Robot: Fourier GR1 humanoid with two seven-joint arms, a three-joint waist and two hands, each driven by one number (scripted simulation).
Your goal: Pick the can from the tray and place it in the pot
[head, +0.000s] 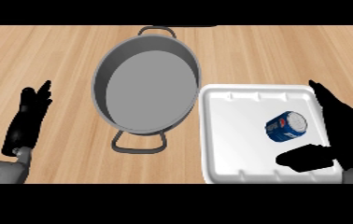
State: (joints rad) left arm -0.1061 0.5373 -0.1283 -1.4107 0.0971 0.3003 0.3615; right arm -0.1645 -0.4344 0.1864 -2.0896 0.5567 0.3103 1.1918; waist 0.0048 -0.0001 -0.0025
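Nothing placed yet: can (286,127) lies in tray (238,157), pot (146,90) empty, right hand (329,139) spread around can, not gripping.

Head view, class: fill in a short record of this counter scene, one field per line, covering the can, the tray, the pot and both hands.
can: blue, lying tilted inside the tray, not held
tray: white, at the right, its left edge touching or overlapping the pot's rim
pot: grey, nothing inside it, one handle at the far end and one at the near end
right hand: open, around the can, fingers beyond it and thumb nearer, apparently not touching it
left hand: open, resting at the left edge, fingers up
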